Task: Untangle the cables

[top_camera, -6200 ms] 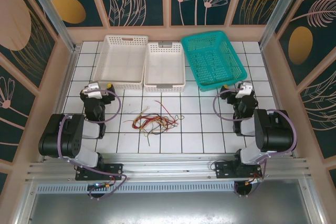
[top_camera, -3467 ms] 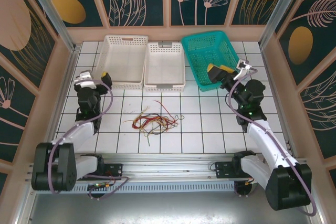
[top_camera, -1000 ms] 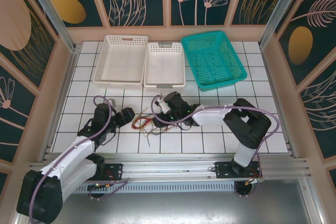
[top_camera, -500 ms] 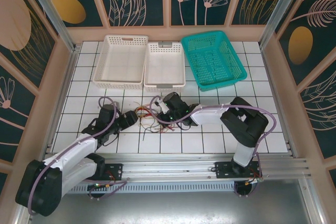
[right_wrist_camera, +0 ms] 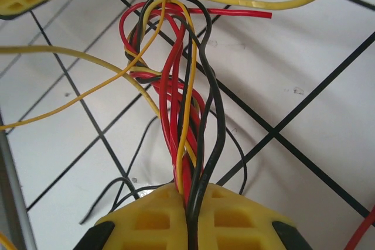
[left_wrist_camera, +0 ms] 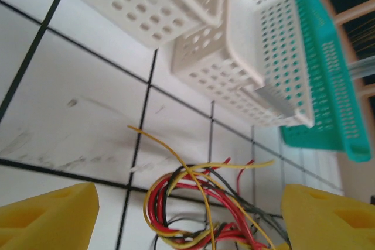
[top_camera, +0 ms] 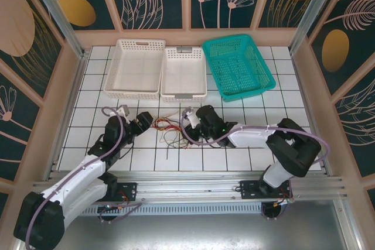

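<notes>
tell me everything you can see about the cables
The cables are a tangle of thin, limp red, yellow and black wires, plastic-coated by the look. They lie on the white tiled table, just in front of the white baskets. The right hand is shut on a bunched section, from which strands fan into loops. The other end lies just beyond the open fingers of the left hand, loose yellow ends trailing out.

Right gripper (right_wrist_camera: 188, 202) clamped on bundle of red, yellow, black cables (right_wrist_camera: 183, 156), strands fanning over white tiled table (right_wrist_camera: 304, 86)
</notes>
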You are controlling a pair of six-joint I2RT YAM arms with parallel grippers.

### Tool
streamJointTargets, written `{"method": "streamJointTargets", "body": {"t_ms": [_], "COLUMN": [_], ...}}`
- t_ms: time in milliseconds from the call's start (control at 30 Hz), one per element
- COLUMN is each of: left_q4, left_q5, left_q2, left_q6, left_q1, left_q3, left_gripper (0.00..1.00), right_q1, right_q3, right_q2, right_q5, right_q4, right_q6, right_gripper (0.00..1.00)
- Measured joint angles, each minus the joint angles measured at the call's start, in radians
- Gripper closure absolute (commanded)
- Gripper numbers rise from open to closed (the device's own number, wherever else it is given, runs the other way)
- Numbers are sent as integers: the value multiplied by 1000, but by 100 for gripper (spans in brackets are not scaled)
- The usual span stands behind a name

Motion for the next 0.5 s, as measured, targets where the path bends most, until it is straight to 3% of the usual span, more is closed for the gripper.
{"method": "streamJointTargets", "body": {"t_ms": [133, 500], "left_q4": [94, 261], "left_q5": [23, 118], "left_q2": [38, 117], "left_q6": [-44, -80], "left_q1": [0, 0], "left_q3": [-19, -34], "left_gripper": [35, 44], "right_q1": [-31, -97], "right_q3": [-42, -97], "right_q2": [-34, -83], "right_q5": [-46, -168], "right_q4": [69, 215], "right_q6": [19, 91], "right_gripper": [100, 100]}}
